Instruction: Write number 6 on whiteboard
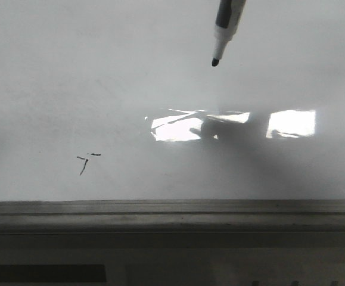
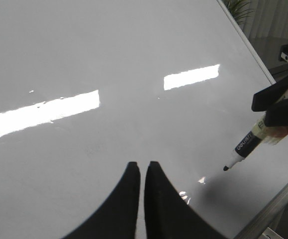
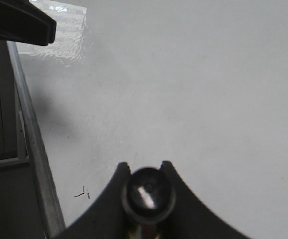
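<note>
Whiteboard fills nearly the whole front view: glossy, pale grey-white, with bright rectangular glare patches right of centre and a grey metal edge strip along its near side. I see no large 6 on it; the only ink is a small scribble of a few short, thin black strokes low on the left of the front view, close to the edge strip. Same scribble shows tiny in the right wrist view, just beside the strip. The marker enters from the top of the front view, right of centre, tilted, black tip pointing down. I can't confirm from the front whether the tip touches the board; in the left wrist view the marker sits with its tip just off its own shadow, so it looks slightly above the surface, near the board's edge. Right gripper is clamped on the marker, fingers on either side of the barrel, cap end facing the camera. Left gripper hangs over bare board with its fingers almost together, a thin gap between them, holding nothing. Both grippers are well apart from the scribble.
</note>
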Robot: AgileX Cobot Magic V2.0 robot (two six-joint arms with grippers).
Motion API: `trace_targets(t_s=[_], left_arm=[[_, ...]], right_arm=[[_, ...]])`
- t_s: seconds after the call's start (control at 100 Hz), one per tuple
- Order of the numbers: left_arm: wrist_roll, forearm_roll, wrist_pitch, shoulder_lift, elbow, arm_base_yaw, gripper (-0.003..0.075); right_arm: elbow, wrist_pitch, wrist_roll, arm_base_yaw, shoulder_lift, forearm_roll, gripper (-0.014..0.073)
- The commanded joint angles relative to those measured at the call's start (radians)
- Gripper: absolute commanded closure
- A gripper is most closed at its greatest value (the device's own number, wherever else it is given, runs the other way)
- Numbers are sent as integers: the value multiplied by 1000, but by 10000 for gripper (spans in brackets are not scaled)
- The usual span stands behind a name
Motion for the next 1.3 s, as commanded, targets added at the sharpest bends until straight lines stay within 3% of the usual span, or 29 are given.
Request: trace_targets(t_s=[0.0,0.11,0.47,1.01,1.14,1.29], left_arm=[[-6,-3,-8,0,-27,3,741],[-6,-3,-6,0,-27,3,741],[-6,-3,-4,0,-27,3,741],[-6,-3,-4,0,-27,3,741],[-6,-3,-4,0,-27,3,741],[-6,-3,-4,0,-27,3,741]], right_arm=[[-41,-54,-19,3,-1,23,638],[-41,-105,-47,3,-3,23,638],[-41,-72,-60,7,-5,23,636],[-29,-125,-61,236,-59,10,636],[6,-245,0,260,-86,-159,636],[49,-424,461,302,-86,-625,636]])
